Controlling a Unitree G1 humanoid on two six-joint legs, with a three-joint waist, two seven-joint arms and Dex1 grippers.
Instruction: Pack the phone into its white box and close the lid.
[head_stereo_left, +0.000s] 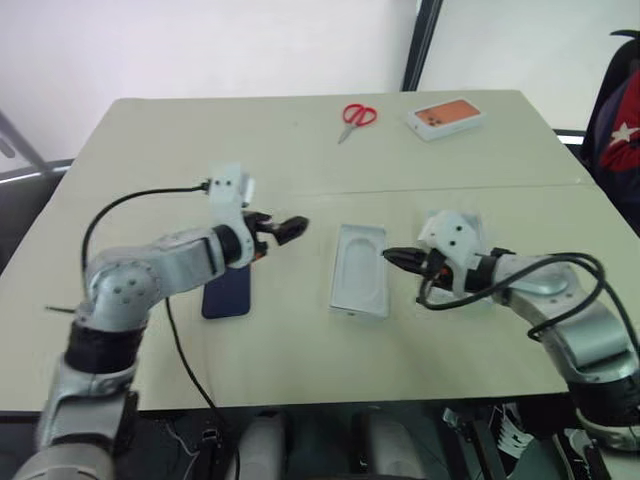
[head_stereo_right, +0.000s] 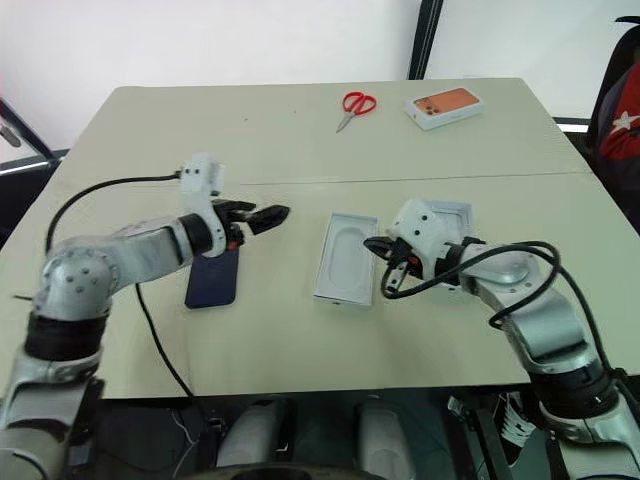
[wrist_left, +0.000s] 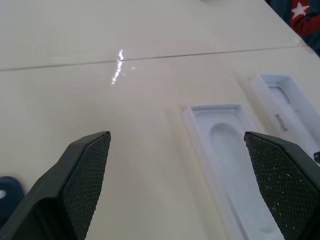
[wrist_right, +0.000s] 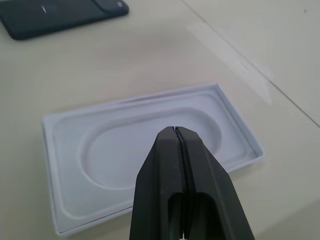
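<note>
On the smooth beige worktop (head_stereo_left: 300, 150), the glossy navy phone (head_stereo_right: 212, 280) lies flat at the left, under the left gripper (head_stereo_left: 290, 228), whose textured black jaws stand wide apart, empty. Right of it sits a white moulded tray (head_stereo_left: 360, 272) with an oval recess. The right gripper (head_stereo_left: 392, 256) hovers at the tray's right edge, jaws clenched on nothing, with the white box (head_stereo_right: 452, 213) just behind it.

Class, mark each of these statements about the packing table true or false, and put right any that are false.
1. The right gripper has its jaws shut. True.
2. The phone lies inside the white tray. False: it lies flat on the table, under the left arm, with the tray apart from it.
3. The left gripper has its jaws open and holds nothing. True.
4. The scissors lie beside the phone. False: they lie at the far side of the table, near the box with the orange picture.
</note>
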